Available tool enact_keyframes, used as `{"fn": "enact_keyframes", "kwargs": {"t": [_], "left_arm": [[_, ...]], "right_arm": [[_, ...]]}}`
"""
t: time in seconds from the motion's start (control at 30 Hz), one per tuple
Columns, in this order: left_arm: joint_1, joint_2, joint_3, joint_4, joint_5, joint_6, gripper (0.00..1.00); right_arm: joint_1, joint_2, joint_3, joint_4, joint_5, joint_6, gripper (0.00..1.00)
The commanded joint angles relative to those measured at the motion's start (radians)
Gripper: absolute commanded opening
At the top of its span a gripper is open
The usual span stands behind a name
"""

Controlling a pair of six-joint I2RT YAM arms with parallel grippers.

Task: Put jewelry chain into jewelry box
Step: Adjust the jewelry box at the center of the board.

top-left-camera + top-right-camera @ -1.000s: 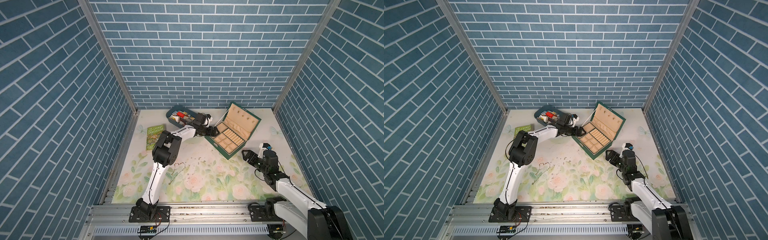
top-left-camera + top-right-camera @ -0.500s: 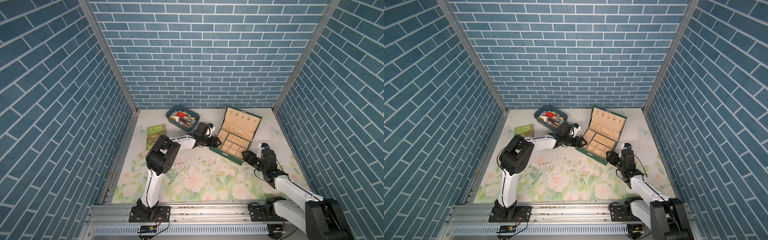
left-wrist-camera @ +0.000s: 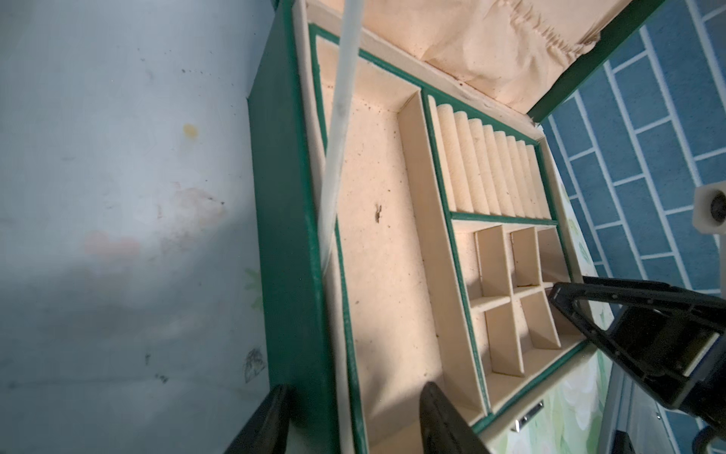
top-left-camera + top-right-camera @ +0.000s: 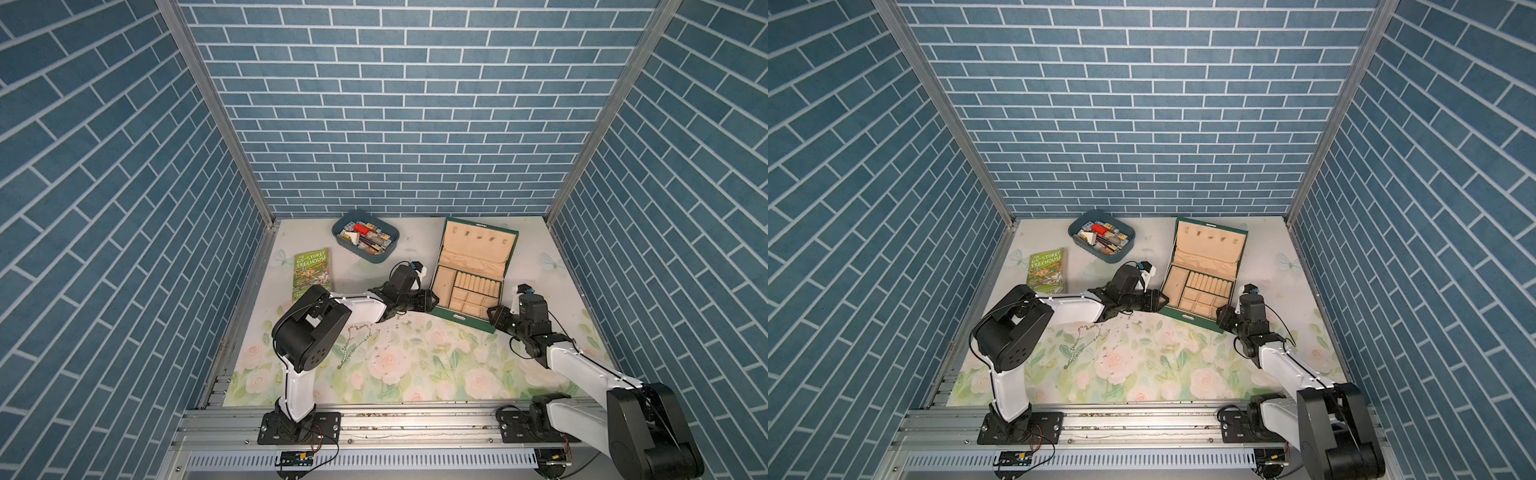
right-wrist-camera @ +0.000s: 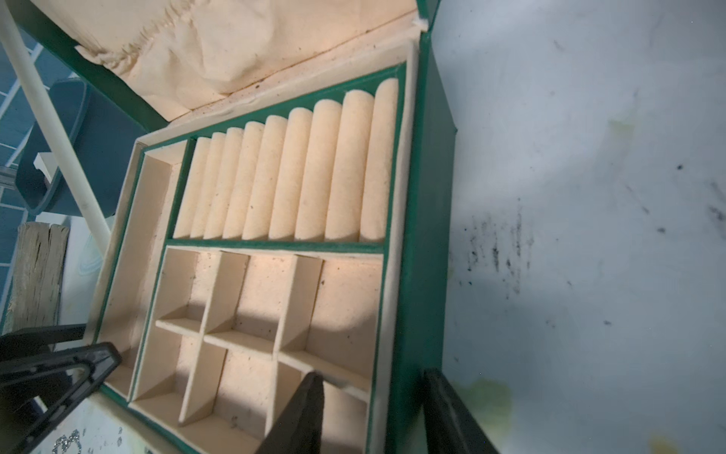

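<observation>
My left gripper (image 3: 355, 389) and right gripper (image 5: 373, 375) each stand half-open astride a side wall of the jewelry box (image 4: 457, 316), neither yet pinching it. The jewelry chain (image 4: 351, 347) lies on the bench (image 4: 415, 374), well apart, by my left elbow. If I close unevenly, the box may twist or tip. My left arm could snag the chain.

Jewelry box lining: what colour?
Beige lining, inside the dark green jewelry box; clearest in the right wrist view.

Jewelry chain (image 4: 348, 351) pendant (perhaps hidden) indistinct
</observation>
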Motion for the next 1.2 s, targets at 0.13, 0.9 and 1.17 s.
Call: {"fn": "enact_keyframes", "kwargs": {"t": [0.13, 0.9, 1.17], "left_arm": [[-0.073, -0.112, -0.147, 0.105, -0.073, -0.08, 0.51], [-0.158, -0.38, -0.388, 0.003, -0.251, -0.149, 0.54], [-0.158, -0.418, -0.391, -0.048, -0.292, -0.149, 0.6]], "right_arm": [[0.104, 0.064, 0.048, -0.016, -0.049, -0.05, 0.42], [0.263, 0.052, -0.015, 0.013, -0.021, 0.091, 0.44], [0.304, 0.003, -0.037, 0.003, -0.004, 0.131, 0.44]]}}
